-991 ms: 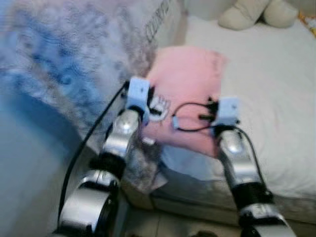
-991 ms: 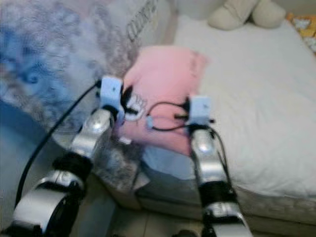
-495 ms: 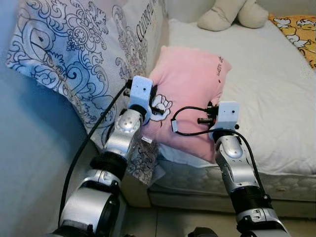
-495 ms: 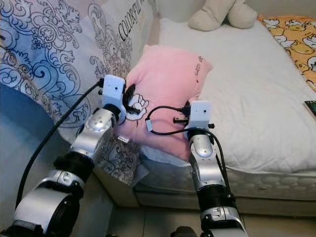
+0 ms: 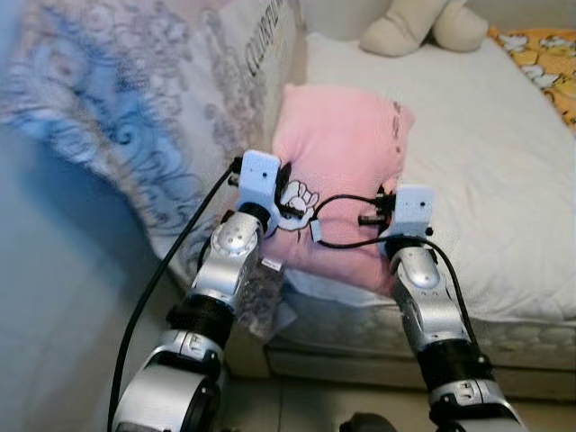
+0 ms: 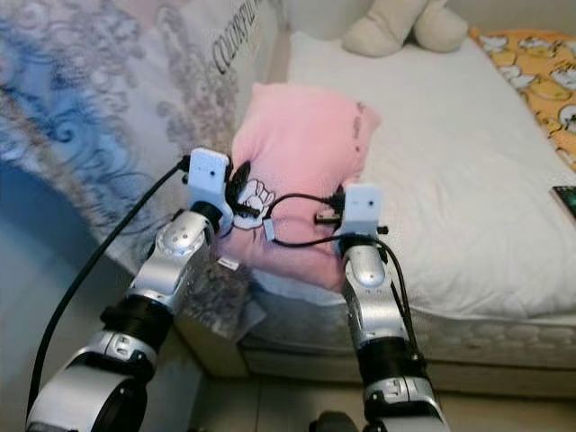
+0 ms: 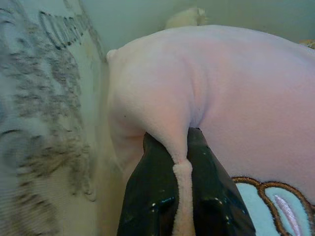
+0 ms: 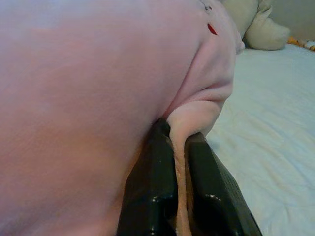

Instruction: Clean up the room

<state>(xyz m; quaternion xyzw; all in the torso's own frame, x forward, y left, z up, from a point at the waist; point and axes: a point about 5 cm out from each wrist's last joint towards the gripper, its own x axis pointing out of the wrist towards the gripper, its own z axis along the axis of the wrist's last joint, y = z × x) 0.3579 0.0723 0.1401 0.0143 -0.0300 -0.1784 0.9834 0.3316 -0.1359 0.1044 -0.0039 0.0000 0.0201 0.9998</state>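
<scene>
Pillow, pink, soft and light, will sag and fold, so grip by the side edges. It sits lifted over the bed edge beside the patterned blanket. Left tool and right tool each pinch a side edge.

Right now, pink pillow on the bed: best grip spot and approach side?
Grip the pink pillow by its left and right side edges, coming from the bed's foot side. The fabric pinches flat there, while the middle bulges too thick. The left gripper and right gripper each clamp a side edge fold that way.
</scene>
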